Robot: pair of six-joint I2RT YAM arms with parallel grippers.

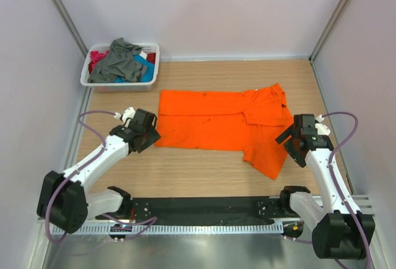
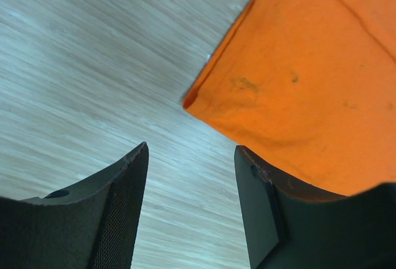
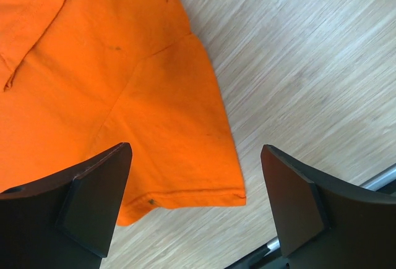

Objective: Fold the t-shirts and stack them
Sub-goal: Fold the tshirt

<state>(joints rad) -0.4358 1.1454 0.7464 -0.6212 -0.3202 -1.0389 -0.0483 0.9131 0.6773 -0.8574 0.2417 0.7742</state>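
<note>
The bright orange t-shirt point(image 1: 216, 120) lies flat across the middle of the table, partly folded lengthwise, one sleeve sticking out toward the near right. My left gripper point(image 1: 147, 134) is open and empty beside the shirt's near left corner point(image 2: 192, 101). My right gripper point(image 1: 296, 147) is open and empty above the table beside the sleeve point(image 3: 179, 157), whose hem lies between the fingers in the right wrist view. Dark grey point(image 1: 120, 62), teal-blue point(image 1: 146, 71) and red-pink point(image 1: 96, 59) t-shirts are heaped in the basket.
A white plastic laundry basket point(image 1: 153, 76) stands at the far left corner. Light walls with metal posts close in the table on three sides. A black rail point(image 1: 204, 207) with the arm bases runs along the near edge.
</note>
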